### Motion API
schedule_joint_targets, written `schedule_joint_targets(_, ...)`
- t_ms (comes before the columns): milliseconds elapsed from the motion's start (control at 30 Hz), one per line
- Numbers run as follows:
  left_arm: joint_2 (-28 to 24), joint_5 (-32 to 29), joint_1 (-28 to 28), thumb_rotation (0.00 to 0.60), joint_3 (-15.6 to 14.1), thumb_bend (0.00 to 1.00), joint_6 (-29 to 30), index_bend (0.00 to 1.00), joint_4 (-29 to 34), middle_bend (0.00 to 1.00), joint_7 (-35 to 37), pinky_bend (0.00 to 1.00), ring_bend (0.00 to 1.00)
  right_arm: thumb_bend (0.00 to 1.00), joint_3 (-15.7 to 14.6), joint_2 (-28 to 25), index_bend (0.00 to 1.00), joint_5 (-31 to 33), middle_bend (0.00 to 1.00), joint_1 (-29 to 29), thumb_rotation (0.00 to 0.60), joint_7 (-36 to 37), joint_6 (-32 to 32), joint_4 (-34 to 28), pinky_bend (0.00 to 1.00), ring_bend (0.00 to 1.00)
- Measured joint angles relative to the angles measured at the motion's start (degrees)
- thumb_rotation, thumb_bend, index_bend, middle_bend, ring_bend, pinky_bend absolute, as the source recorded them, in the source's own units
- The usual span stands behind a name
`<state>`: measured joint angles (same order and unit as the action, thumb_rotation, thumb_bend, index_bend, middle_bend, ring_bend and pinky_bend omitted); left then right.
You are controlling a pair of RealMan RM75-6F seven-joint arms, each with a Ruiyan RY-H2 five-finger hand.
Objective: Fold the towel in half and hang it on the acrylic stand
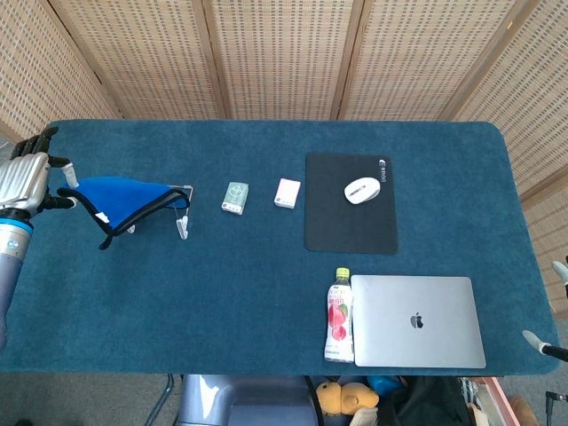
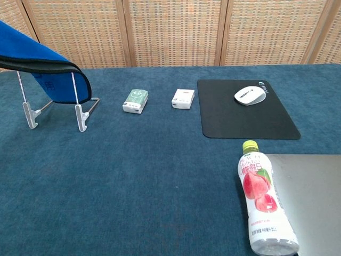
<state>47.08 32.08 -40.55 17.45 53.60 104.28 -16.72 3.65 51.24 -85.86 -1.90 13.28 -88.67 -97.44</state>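
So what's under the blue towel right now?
The blue towel drapes over the acrylic stand; its uprights and feet show below the cloth, but the top bar is covered. The left hand holds the towel's far edge.

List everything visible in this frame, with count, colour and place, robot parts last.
towel: 1, blue with black edge, draped over the stand, far left
stand: 1, silver with white feet, far left
small boxes: 2, green-white and white-pink, centre back
mouse pad: 1, black, right of the boxes
mouse: 1, white, on the pad
bottle: 1, pink-labelled, lying beside the laptop
laptop: 1, silver, closed, front right
plush toy: 1, yellow, below the table edge
left hand: 1, silver, holding the towel's left end
right hand: only a sliver at the right edge
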Motion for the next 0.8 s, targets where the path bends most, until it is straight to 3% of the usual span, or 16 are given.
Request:
schedule_joint_targets(433,6.6,5.4,2.2,0.6,-5.4,0.85,-1.0,0.87,-4.5,0.0,2.0,0.0,0.0,0.0,-0.7,-0.3,0.0,-1.9,0.0,-0.7,0.6,0.3,-1.7,-0.5,0.0,0.0)
schedule_joint_targets(800,11.1,3.4,2.2,0.6,-8.9,0.83,0.0,0.84,-8.3,0.0,-2.3,0.0,0.0,0.0,-0.9,-0.7,0.0,-2.5,0.0,-1.2,0.6,1.7,-2.7,-0.3,0.0,0.0)
